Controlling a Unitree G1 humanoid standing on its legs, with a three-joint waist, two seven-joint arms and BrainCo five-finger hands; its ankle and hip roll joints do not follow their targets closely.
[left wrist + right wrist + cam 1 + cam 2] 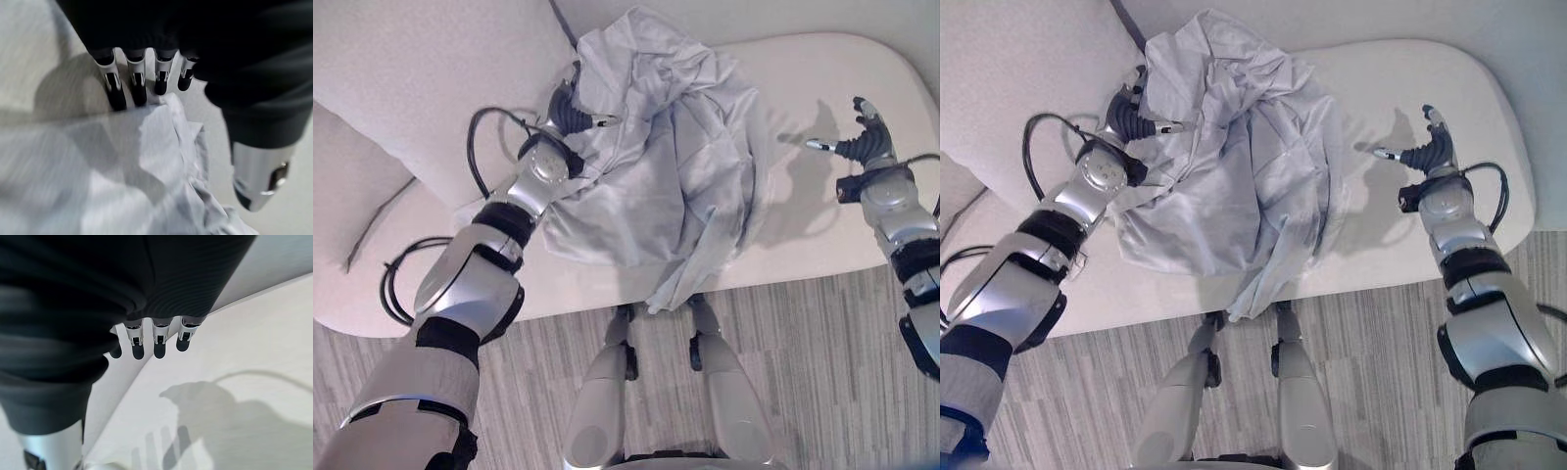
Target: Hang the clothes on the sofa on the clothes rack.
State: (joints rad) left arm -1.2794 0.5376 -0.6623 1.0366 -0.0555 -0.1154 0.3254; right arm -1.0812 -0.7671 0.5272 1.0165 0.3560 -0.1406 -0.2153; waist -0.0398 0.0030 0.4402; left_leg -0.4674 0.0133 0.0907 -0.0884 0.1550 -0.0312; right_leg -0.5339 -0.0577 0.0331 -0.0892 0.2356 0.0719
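A crumpled pale grey garment (656, 166) lies heaped on the cream sofa seat (822, 78), and one corner hangs over the front edge. My left hand (570, 113) hovers at the garment's upper left edge, against the backrest. Its fingers (117, 93) are straight, their tips are above the cloth (146, 186), and the thumb (259, 181) stands apart on the other side of the fold. My right hand (1430, 147) hovers open over bare seat to the right of the garment, clear of it, with fingers (138, 345) straight and nothing in them.
The sofa's big back cushion (431, 78) rises behind my left arm. The seat's rounded right end (1513, 127) lies just past my right hand. Grey striped floor (822, 372) runs along the sofa's front edge.
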